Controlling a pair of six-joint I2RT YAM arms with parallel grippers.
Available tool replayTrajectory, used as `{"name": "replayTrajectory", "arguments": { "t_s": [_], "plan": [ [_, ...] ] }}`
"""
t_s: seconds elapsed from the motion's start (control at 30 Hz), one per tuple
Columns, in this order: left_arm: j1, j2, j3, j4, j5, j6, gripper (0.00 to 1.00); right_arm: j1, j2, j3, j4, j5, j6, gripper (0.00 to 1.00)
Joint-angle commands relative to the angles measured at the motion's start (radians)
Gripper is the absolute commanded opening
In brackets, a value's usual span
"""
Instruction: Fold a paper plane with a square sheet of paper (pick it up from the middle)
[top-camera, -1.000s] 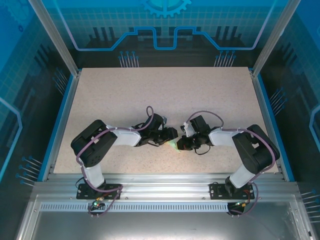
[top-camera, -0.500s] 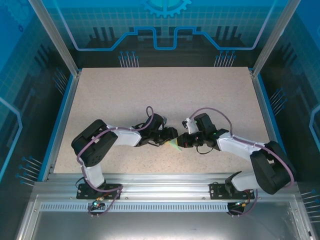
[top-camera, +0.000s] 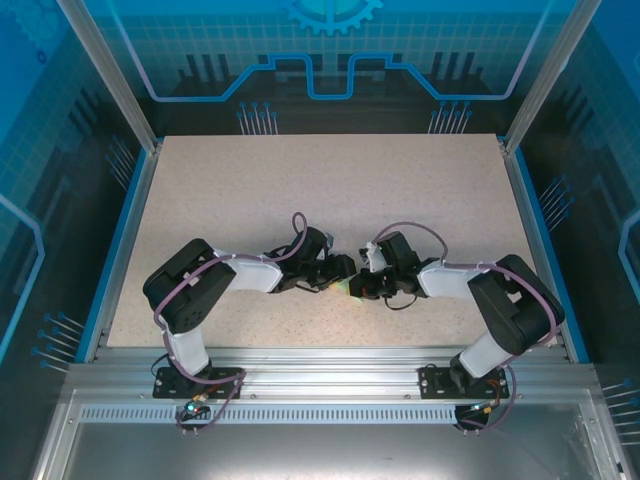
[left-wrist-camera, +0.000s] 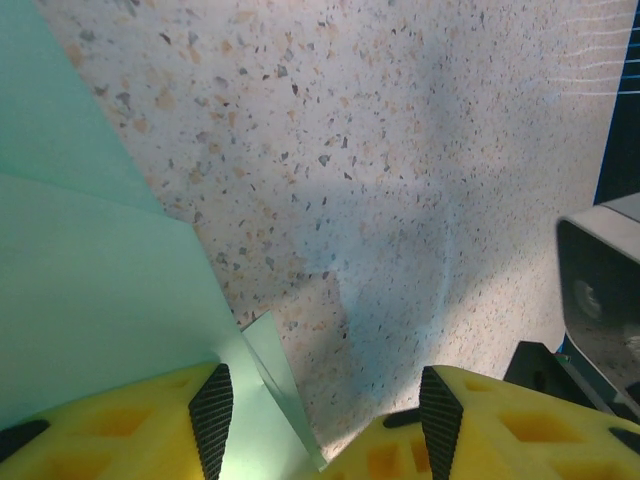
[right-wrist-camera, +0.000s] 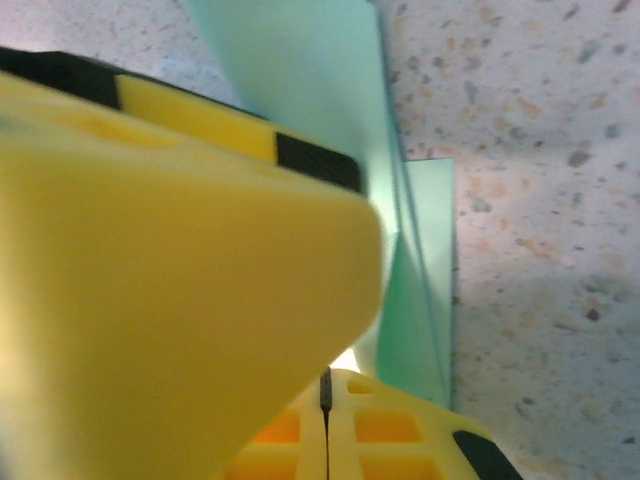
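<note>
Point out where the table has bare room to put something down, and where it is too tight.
Free: the far half of the table, from the back edge down to the two wrists, and a narrow strip outside the left elbow. Crowded: the near middle, where the left gripper and right gripper meet over the square sheet of paper.

Left arm (top-camera: 205, 285) and right arm (top-camera: 505, 300) folded low, left tool (top-camera: 344, 271) pointing to three o'clock, jaws apart, right tool (top-camera: 357, 288) pointing to nine o'clock, jaws pressed together.
</note>
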Motion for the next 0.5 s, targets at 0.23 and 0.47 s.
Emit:
{"name": "replayTrajectory", "arguments": {
  "t_s": [0.23, 0.47],
  "plan": [
    [0.011, 0.053, 0.002, -0.054, -0.012, 0.004, 0.56, -0.057, 0.022, -0.052, -0.068, 0.035, -0.013, 0.04],
    [0.019, 0.059, 0.000, -0.056, -0.010, 0.003, 0.57, -0.071, -0.002, -0.087, -0.159, 0.031, -0.046, 0.05]
  ]
}}
